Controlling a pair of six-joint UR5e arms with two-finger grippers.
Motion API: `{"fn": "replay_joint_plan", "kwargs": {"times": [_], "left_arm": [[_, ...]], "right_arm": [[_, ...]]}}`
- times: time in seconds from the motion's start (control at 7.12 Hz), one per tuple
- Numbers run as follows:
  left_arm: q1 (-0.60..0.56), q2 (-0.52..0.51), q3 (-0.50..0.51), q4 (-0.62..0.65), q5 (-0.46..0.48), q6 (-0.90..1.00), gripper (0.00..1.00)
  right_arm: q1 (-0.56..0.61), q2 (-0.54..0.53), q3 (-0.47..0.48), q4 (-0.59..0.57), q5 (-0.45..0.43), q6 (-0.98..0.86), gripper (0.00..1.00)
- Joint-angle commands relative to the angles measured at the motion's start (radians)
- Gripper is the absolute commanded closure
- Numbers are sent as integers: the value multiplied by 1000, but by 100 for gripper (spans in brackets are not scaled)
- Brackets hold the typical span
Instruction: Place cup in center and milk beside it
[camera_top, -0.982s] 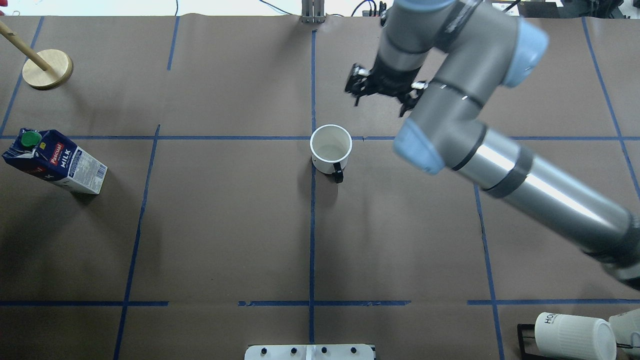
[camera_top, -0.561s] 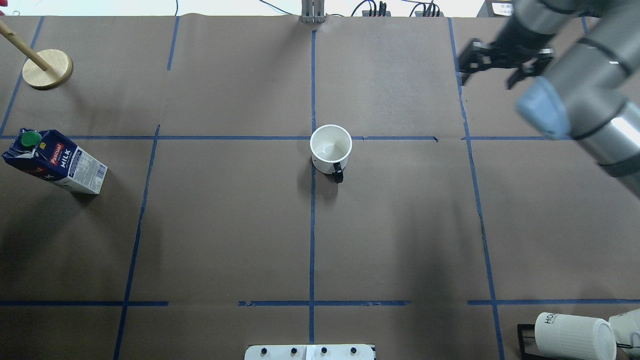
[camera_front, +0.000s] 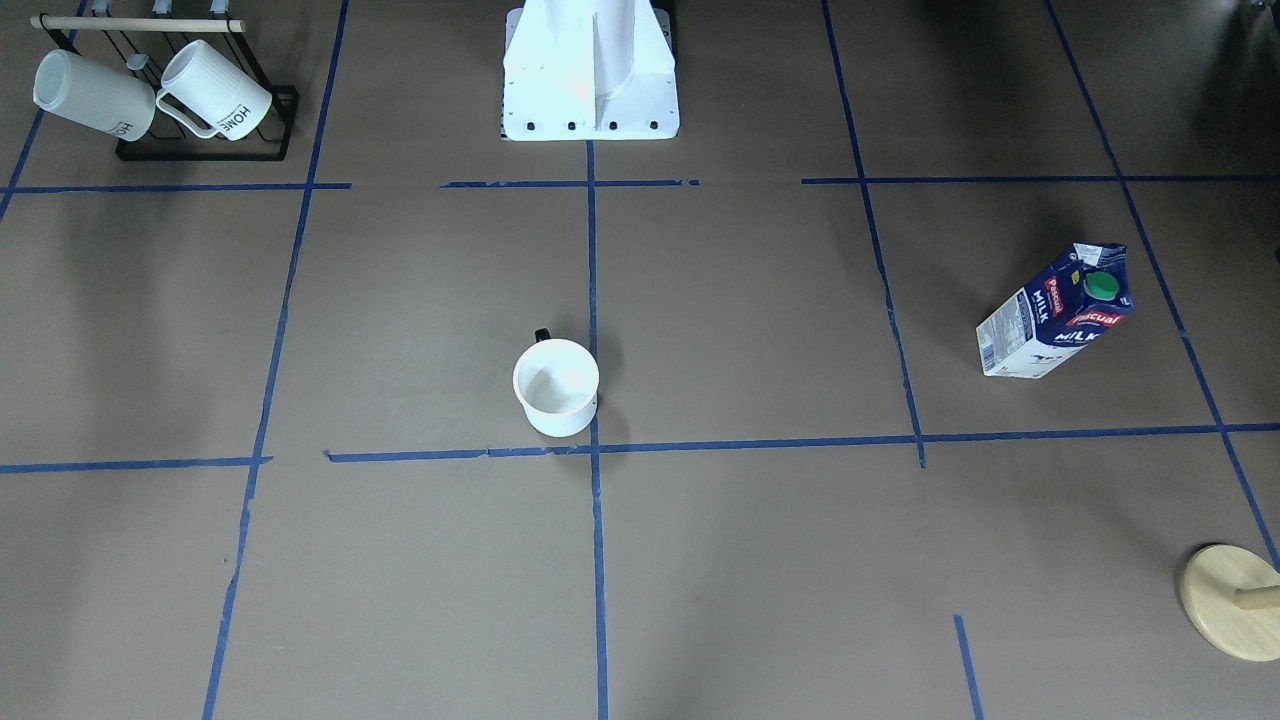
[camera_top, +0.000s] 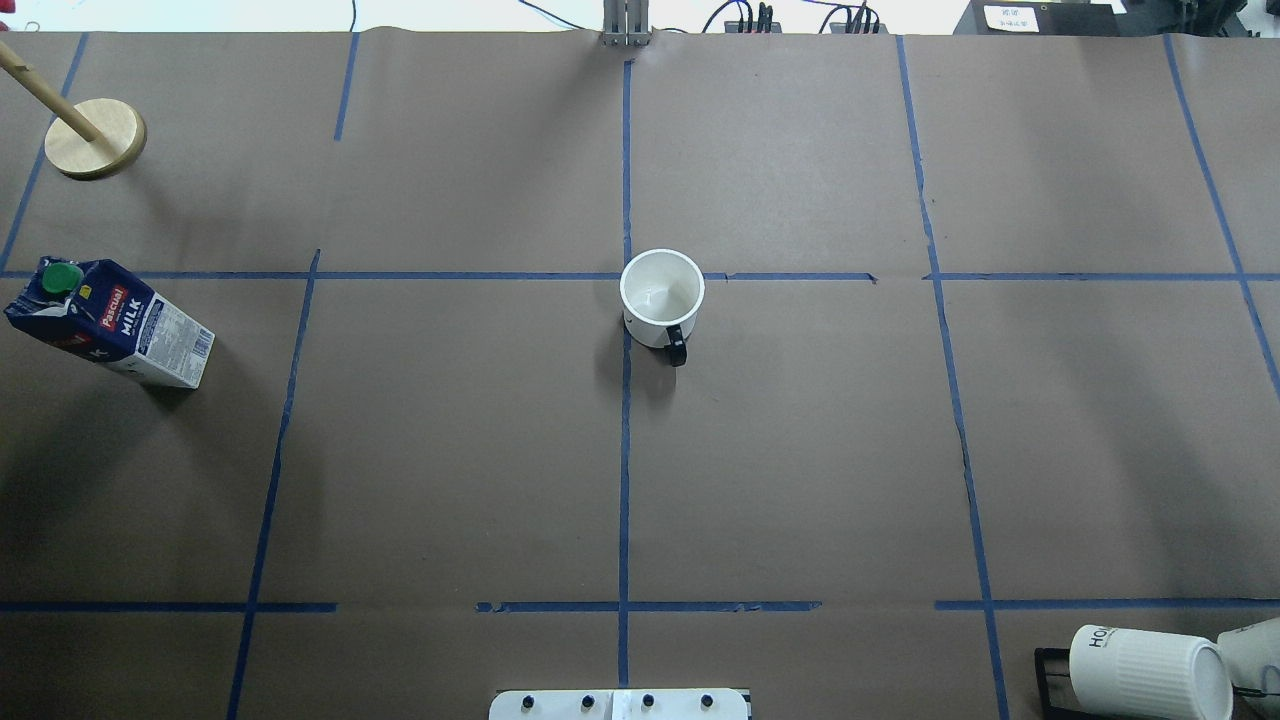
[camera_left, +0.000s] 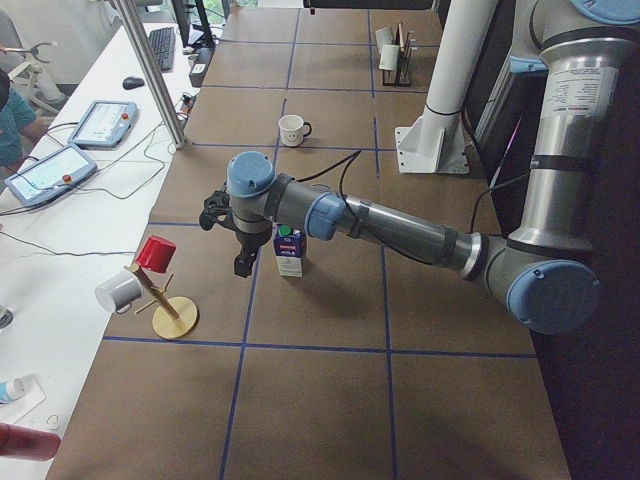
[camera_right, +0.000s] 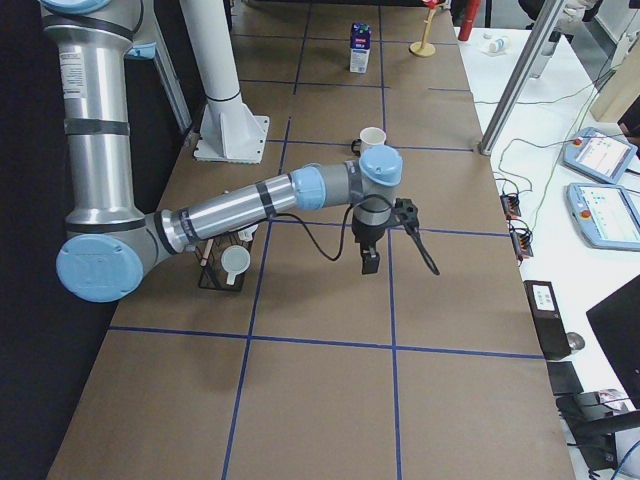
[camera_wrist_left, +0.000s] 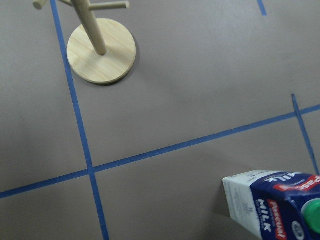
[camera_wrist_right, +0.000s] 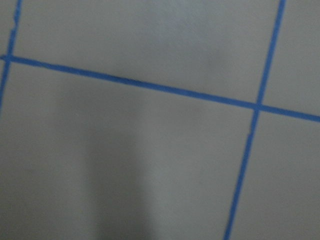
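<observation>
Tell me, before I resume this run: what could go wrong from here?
1. The tall navy blue and white milk carton stands upright; an off-centre grasp by the left gripper might topple it.
2. The wooden mug tree stands close by; the arm could clip it.
3. Setting the carton beside the white handled cup at the blue tape crossing might nudge the cup off centre.

Diffuse overhead light; bench (camera_top: 800, 450) reads evenly matte. Broad soft shadows at lower left and right centre of the overhead view. Cup (camera_top: 661, 298) throws a short soft shadow to its lower left. White pedestal (camera_front: 590, 70) overexposed, top centre of the front view. Right wrist view dim and blurred; left wrist view sharp.
</observation>
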Motion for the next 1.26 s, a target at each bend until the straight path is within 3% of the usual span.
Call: {"fn": "replay_joint_plan", "kwargs": {"times": [0.0, 0.14, 0.42, 0.7, 0.84, 1.12], "left_arm": [[5, -1, -28, 11, -9, -12, 0], [41, -1, -48, 11, -12, -29, 0], [161, 9, -103, -3, 4, -260, 0], [215, 6, -113, -5, 59, -315, 0], [280, 8, -126, -29, 131, -389, 0], [335, 11, -119, -72, 150, -454, 0]], "right_arm": [[111, -206, 5, 63, -2, -184, 0], [111, -222, 7, 107, -1, -147, 0], [111, -221, 10, 111, -1, -125, 0], [111, -221, 10, 111, 1, -125, 0], [111, -221, 10, 111, 1, -125, 0], [111, -221, 10, 111, 1, -126, 0]]}}
